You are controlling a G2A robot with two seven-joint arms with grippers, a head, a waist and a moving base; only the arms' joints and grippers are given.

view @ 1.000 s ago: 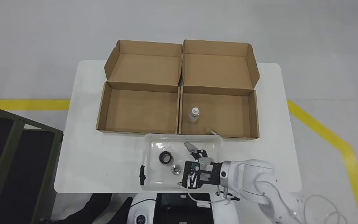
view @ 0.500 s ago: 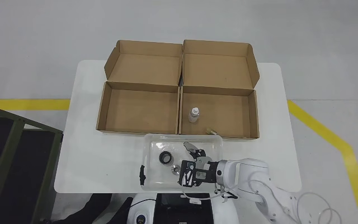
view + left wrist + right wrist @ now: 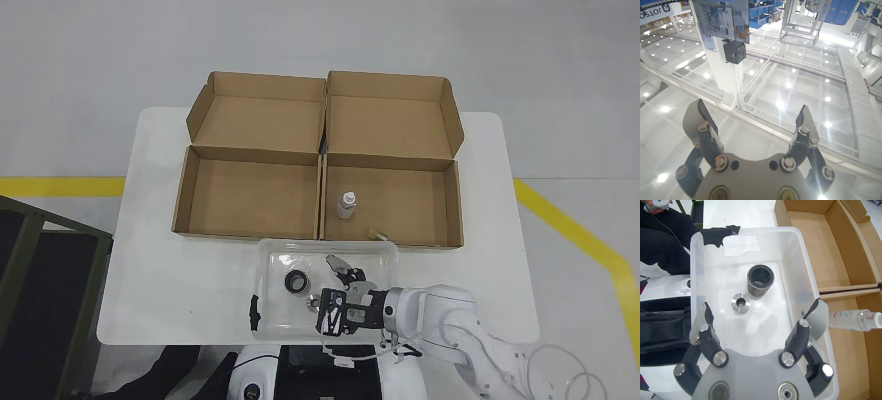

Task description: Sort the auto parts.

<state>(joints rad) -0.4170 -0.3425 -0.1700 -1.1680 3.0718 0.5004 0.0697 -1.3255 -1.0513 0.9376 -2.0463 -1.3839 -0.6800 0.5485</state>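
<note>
**Sorting station: parts bin under the right gripper**

- Linear bearing [image 3: 760, 281]: black cylinder with a metal sleeve, standing on end on the bin floor. It sits ahead of the right gripper [image 3: 761, 306], in line with the gap between its fingers.
- Steel bushing [image 3: 740, 303]: short bright ring with a centre bore, upright. It is just beside the bearing and nearer the gripper, toward one fingertip.
- Right gripper: fingers spread wide, holding nothing, poised above the bin's near half.
- Clear plastic bin [image 3: 745, 228]: holds both parts. Torn black tape [image 3: 715, 236] and a white patch [image 3: 742, 245] sit on its far wall.
- Spray bottle [image 3: 853, 319]: white, standing upright in the right cardboard box [image 3: 400, 200], beyond the bin wall off to the gripper's side.
- Left cardboard box [image 3: 245, 195]: open, touching the right box, further ahead of the gripper.
- White table [image 3: 160, 280]: carries the bin and both boxes.
- Left gripper [image 3: 752, 104]: fingers spread, empty, pointed up at the ceiling.
</note>
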